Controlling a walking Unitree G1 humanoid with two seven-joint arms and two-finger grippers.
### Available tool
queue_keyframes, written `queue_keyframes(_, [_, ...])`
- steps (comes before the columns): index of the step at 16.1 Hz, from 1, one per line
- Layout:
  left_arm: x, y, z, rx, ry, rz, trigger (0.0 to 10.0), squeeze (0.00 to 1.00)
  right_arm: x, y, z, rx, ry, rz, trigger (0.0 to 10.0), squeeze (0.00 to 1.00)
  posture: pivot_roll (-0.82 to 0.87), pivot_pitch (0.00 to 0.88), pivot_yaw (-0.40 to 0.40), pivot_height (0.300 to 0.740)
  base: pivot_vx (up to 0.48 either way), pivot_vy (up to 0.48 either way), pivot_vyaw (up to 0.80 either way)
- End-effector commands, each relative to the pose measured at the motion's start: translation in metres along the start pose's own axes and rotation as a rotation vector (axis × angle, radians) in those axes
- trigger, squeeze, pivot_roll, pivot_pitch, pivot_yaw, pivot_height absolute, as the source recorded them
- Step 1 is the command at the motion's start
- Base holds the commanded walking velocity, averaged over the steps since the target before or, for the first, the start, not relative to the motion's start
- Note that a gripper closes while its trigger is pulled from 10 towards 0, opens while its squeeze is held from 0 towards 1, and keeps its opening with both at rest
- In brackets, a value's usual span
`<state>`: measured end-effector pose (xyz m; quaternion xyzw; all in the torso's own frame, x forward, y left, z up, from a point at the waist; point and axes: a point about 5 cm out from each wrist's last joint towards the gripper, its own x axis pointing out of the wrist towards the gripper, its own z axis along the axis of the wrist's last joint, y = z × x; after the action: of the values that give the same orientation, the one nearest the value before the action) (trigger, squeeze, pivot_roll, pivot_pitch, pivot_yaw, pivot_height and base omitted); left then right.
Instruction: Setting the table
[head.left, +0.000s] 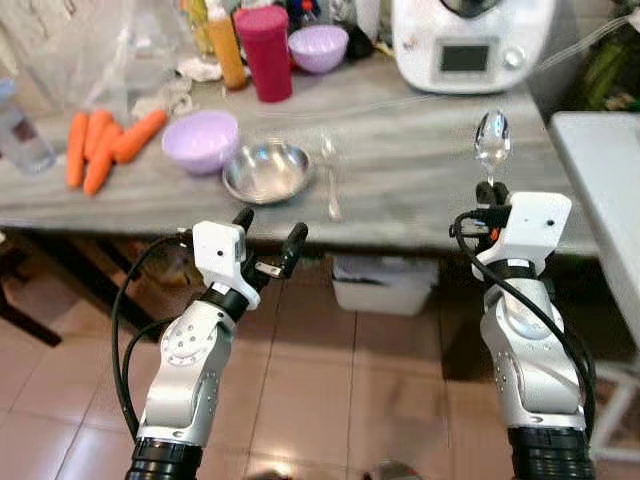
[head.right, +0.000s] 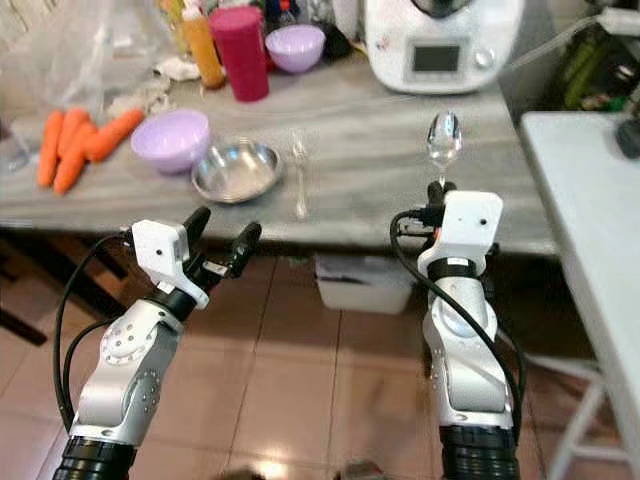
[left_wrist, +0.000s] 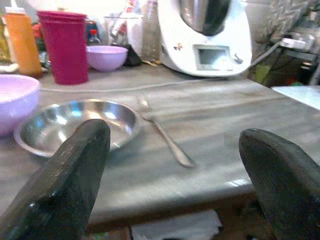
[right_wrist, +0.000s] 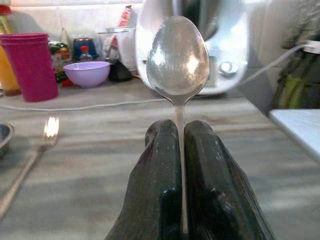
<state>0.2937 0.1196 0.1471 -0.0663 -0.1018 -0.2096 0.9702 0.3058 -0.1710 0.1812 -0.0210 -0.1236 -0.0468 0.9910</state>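
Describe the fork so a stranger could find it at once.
Start at the grey table and find the steel bowl near its front edge. The fork lies flat just right of that bowl, the only cutlery resting on the tabletop.

Looking down and forward from head height in both eye views, taking in the grey table (head.left: 420, 170) and tiled floor, the right eye sitting slightly to the side, so sharing nearly the whole scene. Peering low along the left gripper (left_wrist: 175, 170) in the left wrist view, close to the table edge, facing the steel bowl (left_wrist: 75, 122), fork (left_wrist: 162, 132) and white appliance (left_wrist: 205, 35). Aiming along the right gripper (right_wrist: 181, 165) in the right wrist view, very near the spoon (right_wrist: 177, 60), sharing that fork, appliance and the red cup (right_wrist: 30, 65).
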Motion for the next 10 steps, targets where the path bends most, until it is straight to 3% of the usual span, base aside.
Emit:
queue_keyframes(1, [-0.004, 0.007, 0.001, 0.018, 0.013, 0.011, 10.0, 0.0, -0.002, 0.007, 0.003, 0.016, -0.016, 0.02, 10.0, 0.0, -0.16, 0.155, 0.087, 0.74, 0.48, 0.0, 0.0])
queue_keyframes(6, [-0.011, 0.011, -0.003, 0.032, 0.035, 0.024, 10.0, 0.0, -0.004, 0.01, 0.0, 0.023, -0.006, 0.028, 10.0, 0.0, -0.16, 0.149, 0.085, 0.74, 0.456, 0.0, 0.0])
queue_keyframes(10, [-0.027, 0.02, -0.006, 0.074, 0.045, 0.109, 10.0, 0.0, -0.003, 0.011, 0.0, 0.03, 0.0, 0.031, 10.0, 0.0, -0.16, 0.147, 0.078, 0.74, 0.0, 0.0, 0.0])
